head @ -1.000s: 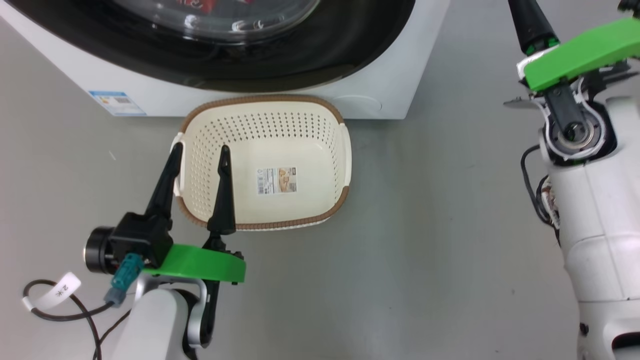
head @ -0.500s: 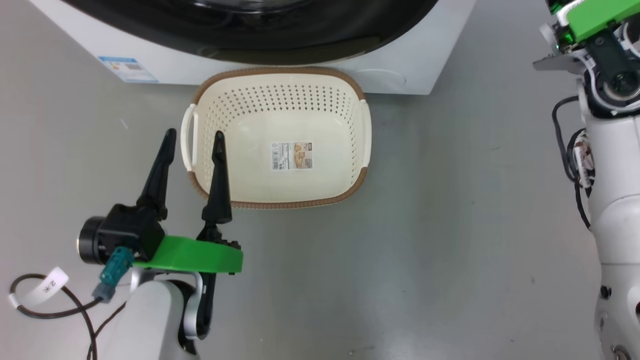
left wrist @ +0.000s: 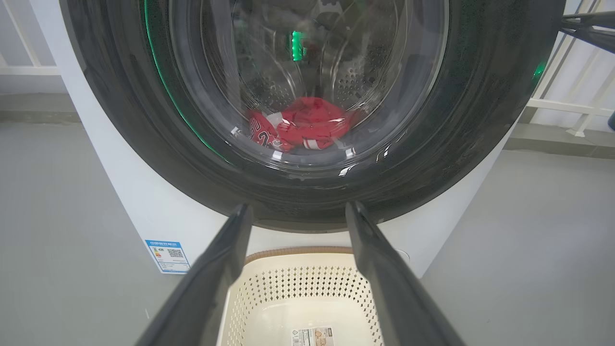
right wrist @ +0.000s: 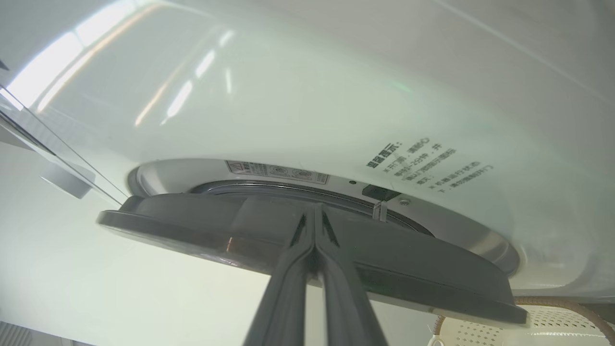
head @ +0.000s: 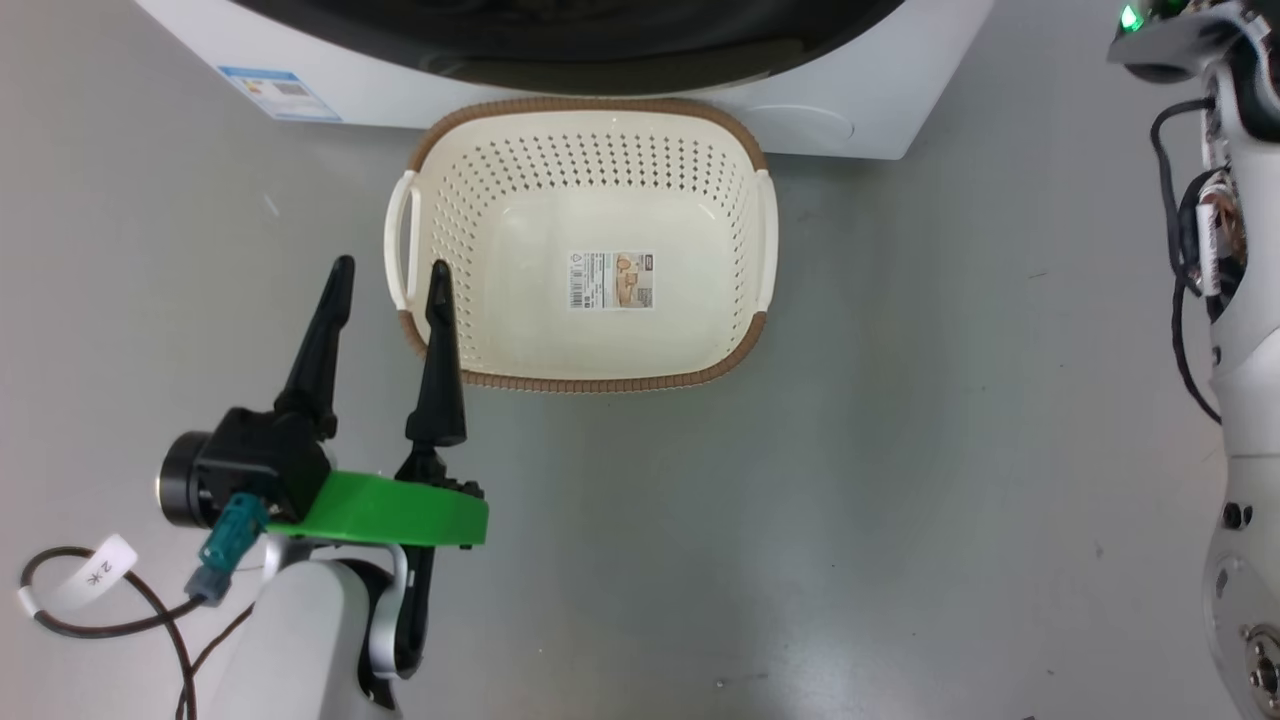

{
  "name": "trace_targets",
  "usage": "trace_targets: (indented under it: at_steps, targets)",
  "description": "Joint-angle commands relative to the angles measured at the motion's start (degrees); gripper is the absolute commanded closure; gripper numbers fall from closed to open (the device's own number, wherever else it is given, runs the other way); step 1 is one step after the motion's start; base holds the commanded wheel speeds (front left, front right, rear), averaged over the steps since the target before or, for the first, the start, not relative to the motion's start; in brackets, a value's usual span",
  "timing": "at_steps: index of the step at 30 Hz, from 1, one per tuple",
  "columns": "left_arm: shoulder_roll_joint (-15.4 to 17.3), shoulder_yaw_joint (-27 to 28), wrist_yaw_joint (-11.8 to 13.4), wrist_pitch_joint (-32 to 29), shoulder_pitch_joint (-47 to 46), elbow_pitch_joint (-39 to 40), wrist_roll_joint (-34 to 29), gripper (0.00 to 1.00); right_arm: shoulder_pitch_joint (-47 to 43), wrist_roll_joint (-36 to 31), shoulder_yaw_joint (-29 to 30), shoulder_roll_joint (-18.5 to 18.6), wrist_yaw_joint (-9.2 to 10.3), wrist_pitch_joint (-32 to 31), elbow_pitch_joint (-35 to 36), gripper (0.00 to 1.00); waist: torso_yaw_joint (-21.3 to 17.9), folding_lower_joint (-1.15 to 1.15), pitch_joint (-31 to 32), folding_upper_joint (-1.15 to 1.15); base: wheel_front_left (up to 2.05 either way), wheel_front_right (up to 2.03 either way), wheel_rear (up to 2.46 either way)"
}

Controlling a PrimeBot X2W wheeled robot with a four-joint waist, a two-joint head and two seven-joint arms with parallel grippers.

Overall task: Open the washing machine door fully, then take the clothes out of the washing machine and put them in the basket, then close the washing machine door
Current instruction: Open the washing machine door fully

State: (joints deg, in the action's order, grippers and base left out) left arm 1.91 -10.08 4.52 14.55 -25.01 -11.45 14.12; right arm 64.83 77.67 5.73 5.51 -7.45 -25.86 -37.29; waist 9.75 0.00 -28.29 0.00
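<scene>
The washing machine (left wrist: 144, 202) stands ahead, its door (left wrist: 480, 120) a black ring around clear glass. Red clothes (left wrist: 312, 120) lie in the drum behind that glass. The cream basket (head: 590, 383) sits on the floor against the machine's foot and holds nothing but its label. My left gripper (head: 390, 265) hovers open beside the basket's left handle, with nothing between its fingers (left wrist: 216, 269). My right gripper (right wrist: 314, 209) is shut, with its tips at the edge of the door (right wrist: 192, 226). A narrow gap shows between that edge and the machine's white front (right wrist: 336, 96).
Grey floor spreads left, right and in front of the basket. My pale right forearm (head: 1240, 400) with its cables runs up the right edge. A blue label (head: 280, 92) marks the machine's lower left corner. White railings (left wrist: 567, 101) stand behind the machine.
The head camera has moved, so the basket and machine sit higher and further right in the picture. My right gripper has left the top right corner. The left gripper holds its pose, open.
</scene>
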Motion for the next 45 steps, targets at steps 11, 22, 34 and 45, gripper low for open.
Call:
trace_targets:
  at_steps: [11, 22, 34, 45]
  targets:
    - [1.0, 1.3, -0.2, 0.4, -1.5, 1.8, 0.2, 0.0, 5.7, -0.9, 0.6, 0.4, -0.03, -1.6, -2.7, 1.0, 2.1, 0.0, -2.1, 0.0, 0.0, 0.0, 0.0]
    - [1.0, 0.8, 0.0, 0.4, -1.9, 1.9, 0.6, 0.0, 8.5, -1.6, 0.5, 0.2, -0.03, -3.9, -5.7, 1.0, 3.4, 0.0, -3.3, 0.0, 0.0, 0.0, 0.0]
    - [1.0, 0.2, 0.5, 0.4, -2.0, 1.7, 1.4, 0.0, 9.3, -1.3, -0.3, -0.7, -0.03, -7.7, -6.6, 1.0, 4.0, 0.0, -3.2, 0.0, 0.0, 0.0, 0.0]
    - [1.0, 1.4, 0.7, 0.4, -1.4, 1.7, 0.9, 0.0, 4.5, -0.8, -1.8, -1.8, -0.03, -9.9, -1.8, 1.0, 2.8, 0.0, -2.2, 0.0, 0.0, 0.0, 0.0]
